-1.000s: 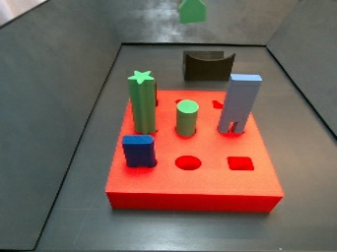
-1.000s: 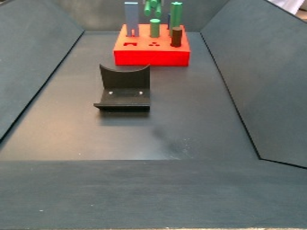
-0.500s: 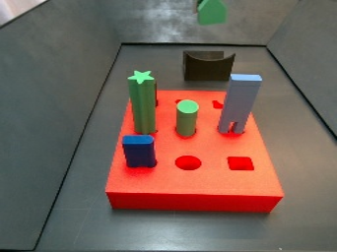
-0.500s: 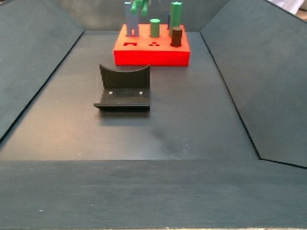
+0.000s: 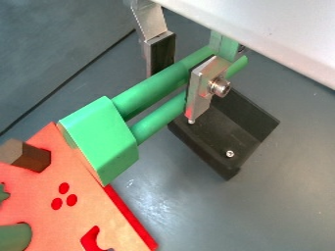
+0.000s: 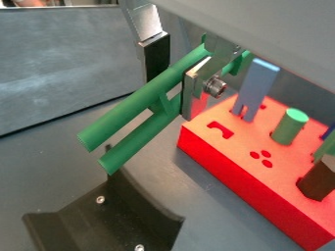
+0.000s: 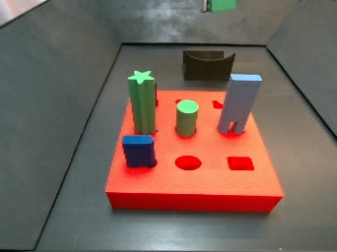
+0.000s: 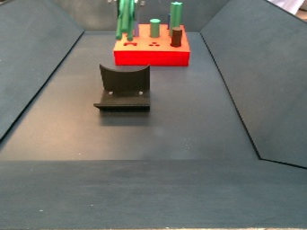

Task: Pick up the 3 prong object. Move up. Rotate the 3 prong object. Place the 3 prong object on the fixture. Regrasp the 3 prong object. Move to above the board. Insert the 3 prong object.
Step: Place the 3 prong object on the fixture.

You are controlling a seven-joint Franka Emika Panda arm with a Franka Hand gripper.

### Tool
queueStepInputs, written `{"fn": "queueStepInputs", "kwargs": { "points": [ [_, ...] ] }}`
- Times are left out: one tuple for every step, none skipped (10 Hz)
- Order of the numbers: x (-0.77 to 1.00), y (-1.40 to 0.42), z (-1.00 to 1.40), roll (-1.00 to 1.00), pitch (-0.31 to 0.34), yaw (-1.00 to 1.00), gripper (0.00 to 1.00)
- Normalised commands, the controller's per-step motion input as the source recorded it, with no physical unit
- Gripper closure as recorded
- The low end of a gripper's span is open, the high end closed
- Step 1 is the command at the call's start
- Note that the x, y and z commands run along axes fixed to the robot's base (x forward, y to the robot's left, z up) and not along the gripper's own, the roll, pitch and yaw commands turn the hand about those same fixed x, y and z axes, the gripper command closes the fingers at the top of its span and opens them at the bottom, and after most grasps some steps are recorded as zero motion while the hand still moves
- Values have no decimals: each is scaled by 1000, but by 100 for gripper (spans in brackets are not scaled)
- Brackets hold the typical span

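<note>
Between the two silver finger plates in a wrist view sits the 3 prong object (image 5: 151, 103), a long green bar, jaws clamped on it partway along its length; gripper (image 5: 181, 71) is up in the air w/ the bar roughly level. Below it: the fixture (image 5: 230, 135), dark, on the grey floor, & a corner of the red board (image 5: 59, 211). Bar touches neither.

Wrist view no. 2, same grip: gripper (image 6: 175, 71) pinching the 3 prong object (image 6: 144, 115), free end slanting out over the floor. Fixture (image 6: 105, 222) is well below, board (image 6: 257, 176) off to the side w/ a blue block (image 6: 254, 90) & a green cylinder (image 6: 289, 125) standing in it.

Side view: only a green scrap of the 3 prong object (image 7: 222, 5) shows at the frame's top edge, high over the fixture (image 7: 206, 65), behind the board (image 7: 198, 181). Gripper itself out of frame. Green star post (image 7: 141, 101) stands on the board; a round hole (image 7: 187, 161) & a square hole (image 7: 238, 163) are open.

Side view from the far end: 3 prong object (image 8: 124, 15) hangs high near the board (image 8: 153, 55), past the fixture (image 8: 124, 88); fixture notch empty.

Progress, my read: pick-up & lift done, rotation still under way, much of it to come. Left: set on fixture, regrasp, go above board, insert.
</note>
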Motion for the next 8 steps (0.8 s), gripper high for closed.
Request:
{"fn": "queueStepInputs", "kwargs": {
  "points": [
    [152, 597, -51, -1000, 111, -33, 100],
    [109, 368, -34, -1000, 127, -59, 100],
    [94, 200, -26, -981, 137, -86, 100],
    [93, 54, -24, -803, 124, -100, 100],
    [84, 34, -27, -537, 93, -108, 100],
    [78, 47, -18, -367, 77, -115, 100],
    [74, 34, -12, -250, 61, -109, 100],
    [129, 133, -1000, -1000, 265, -102, 100]
  ]
}}
